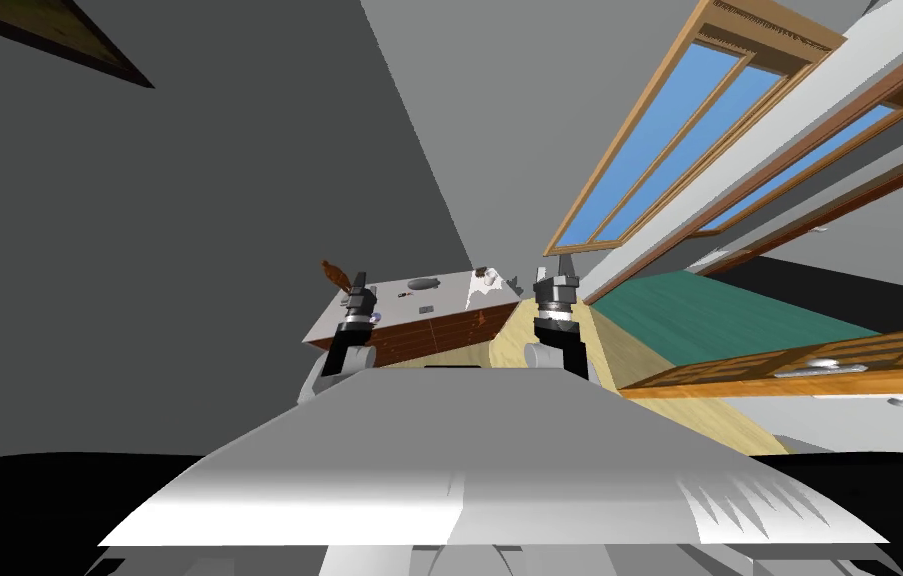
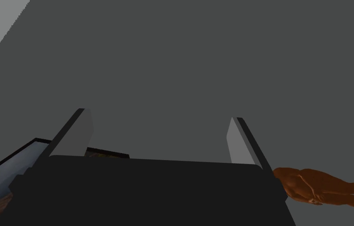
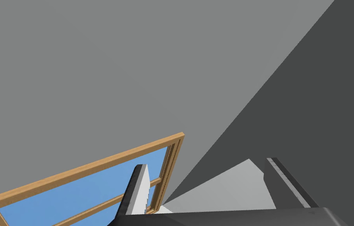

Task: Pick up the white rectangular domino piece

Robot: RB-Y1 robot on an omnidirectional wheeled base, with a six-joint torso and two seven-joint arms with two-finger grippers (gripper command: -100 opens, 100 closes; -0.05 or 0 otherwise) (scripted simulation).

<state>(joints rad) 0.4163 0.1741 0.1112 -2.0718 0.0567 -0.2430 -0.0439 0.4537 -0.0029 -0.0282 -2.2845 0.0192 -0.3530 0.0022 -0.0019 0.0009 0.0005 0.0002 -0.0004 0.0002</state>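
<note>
Fingers [image 2: 80, 133] of the left gripper [image 2: 159, 115] are held wide apart and empty, a brown figurine [image 2: 321, 190] seen just outside one of them. Those of the right gripper [image 3: 206, 163] are likewise spread. From the head view a white-topped cabinet [image 1: 439, 328] is added beyond both grippers; a tiny mark on it, ahead of the left fingers, is possibly the domino piece [image 1: 402, 296]

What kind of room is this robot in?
Likely a living room in a house: wood-framed windows, a wooden cabinet with small items on its white top, and a green rug on pale wood flooring.
</note>
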